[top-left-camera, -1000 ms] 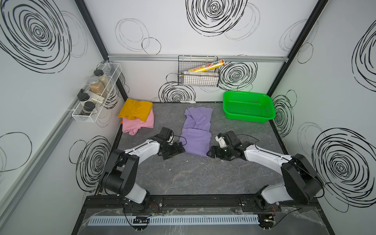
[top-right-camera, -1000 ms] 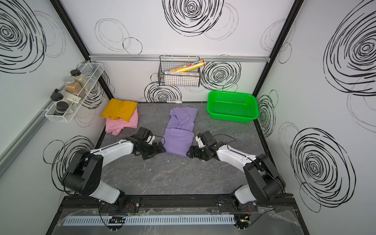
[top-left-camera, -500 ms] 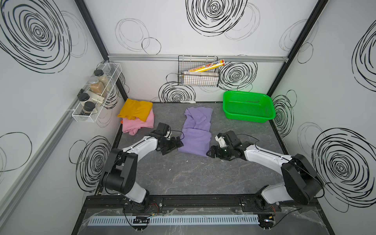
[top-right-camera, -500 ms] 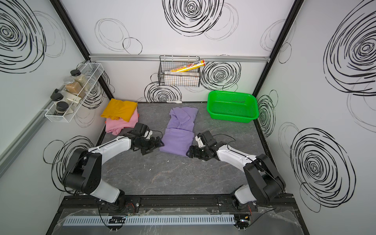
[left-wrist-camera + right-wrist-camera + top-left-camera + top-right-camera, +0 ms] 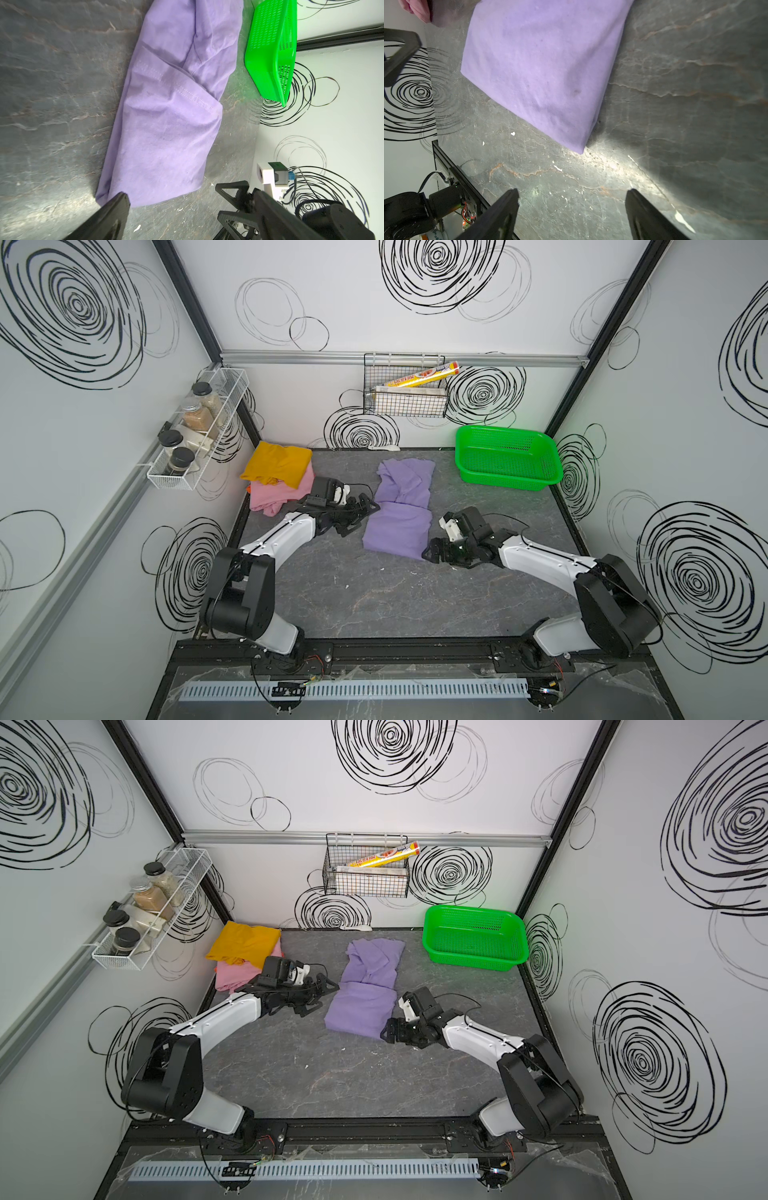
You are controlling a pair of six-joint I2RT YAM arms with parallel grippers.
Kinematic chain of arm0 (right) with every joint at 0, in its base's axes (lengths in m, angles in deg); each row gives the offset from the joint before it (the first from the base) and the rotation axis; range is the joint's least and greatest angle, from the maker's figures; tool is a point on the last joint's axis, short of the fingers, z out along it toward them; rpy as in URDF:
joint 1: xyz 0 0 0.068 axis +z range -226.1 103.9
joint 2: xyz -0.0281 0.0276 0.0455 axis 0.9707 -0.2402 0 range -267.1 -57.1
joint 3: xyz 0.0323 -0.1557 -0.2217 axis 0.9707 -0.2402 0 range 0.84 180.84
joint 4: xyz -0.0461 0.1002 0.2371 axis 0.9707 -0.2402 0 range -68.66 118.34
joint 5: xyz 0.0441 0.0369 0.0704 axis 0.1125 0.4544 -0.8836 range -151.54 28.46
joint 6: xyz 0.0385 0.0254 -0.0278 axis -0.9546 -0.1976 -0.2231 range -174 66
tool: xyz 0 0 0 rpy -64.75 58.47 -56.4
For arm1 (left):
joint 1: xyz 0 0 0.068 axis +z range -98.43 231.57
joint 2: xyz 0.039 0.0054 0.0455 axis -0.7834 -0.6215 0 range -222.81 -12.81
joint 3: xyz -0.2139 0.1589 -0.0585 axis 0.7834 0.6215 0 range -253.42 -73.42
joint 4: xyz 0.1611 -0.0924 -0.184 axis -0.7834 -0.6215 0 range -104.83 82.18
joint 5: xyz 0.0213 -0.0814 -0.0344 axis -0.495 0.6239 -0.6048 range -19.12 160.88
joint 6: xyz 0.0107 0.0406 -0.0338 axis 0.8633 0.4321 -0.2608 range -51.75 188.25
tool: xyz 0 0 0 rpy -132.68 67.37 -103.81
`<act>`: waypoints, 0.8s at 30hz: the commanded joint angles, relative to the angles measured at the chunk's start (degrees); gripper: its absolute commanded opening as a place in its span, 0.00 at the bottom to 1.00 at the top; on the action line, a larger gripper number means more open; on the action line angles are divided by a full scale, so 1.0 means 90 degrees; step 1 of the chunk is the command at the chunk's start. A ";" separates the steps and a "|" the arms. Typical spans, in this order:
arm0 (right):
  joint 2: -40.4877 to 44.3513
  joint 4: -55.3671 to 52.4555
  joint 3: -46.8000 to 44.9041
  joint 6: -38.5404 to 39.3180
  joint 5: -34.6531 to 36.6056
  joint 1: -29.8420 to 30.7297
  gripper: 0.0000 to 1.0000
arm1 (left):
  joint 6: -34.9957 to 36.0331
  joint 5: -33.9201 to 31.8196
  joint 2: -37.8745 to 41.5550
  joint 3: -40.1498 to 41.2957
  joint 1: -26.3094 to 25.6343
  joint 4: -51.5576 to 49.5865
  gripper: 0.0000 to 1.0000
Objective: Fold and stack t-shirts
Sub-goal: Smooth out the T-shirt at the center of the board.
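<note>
A lavender t-shirt [image 5: 399,514] [image 5: 365,998] lies mid-table as a long strip, its near half smooth and its far half creased. My left gripper [image 5: 360,516] [image 5: 320,997] is open beside the shirt's left edge, empty; in the left wrist view this gripper [image 5: 190,197] frames a corner of the lavender t-shirt [image 5: 172,116]. My right gripper [image 5: 432,552] [image 5: 389,1032] is open at the near right corner; in the right wrist view it [image 5: 572,193] spans bare table just short of the lavender t-shirt [image 5: 542,62]. A yellow t-shirt [image 5: 277,464] lies folded on a pink t-shirt [image 5: 276,494] at the back left.
A green perforated basket [image 5: 507,484] [image 5: 473,963] stands at the back right corner. On the back wall hangs a wire basket [image 5: 405,404] with a yellow tube. A white wire rack [image 5: 195,435] with jars is fixed to the left wall. The table is dark grey stone [image 5: 374,593].
My left gripper has moved away from the front, up along the lavender shirt's left edge toward the fold. The right arm and the shirts have not moved.
</note>
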 commanded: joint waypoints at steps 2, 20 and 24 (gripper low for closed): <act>0.0170 -0.0245 -0.0015 0.0150 0.0146 -0.0014 0.85 | -0.0392 0.0371 -0.0239 0.0215 -0.0113 0.0768 0.99; 0.0026 -0.0219 0.0077 0.0163 0.0138 -0.0013 0.85 | -0.0339 0.0311 -0.0398 0.0064 -0.0382 0.0656 0.99; 0.0052 -0.0212 -0.0005 0.0141 0.0150 -0.0016 0.85 | -0.0167 0.0197 -0.0870 0.0177 -0.0555 0.0699 0.99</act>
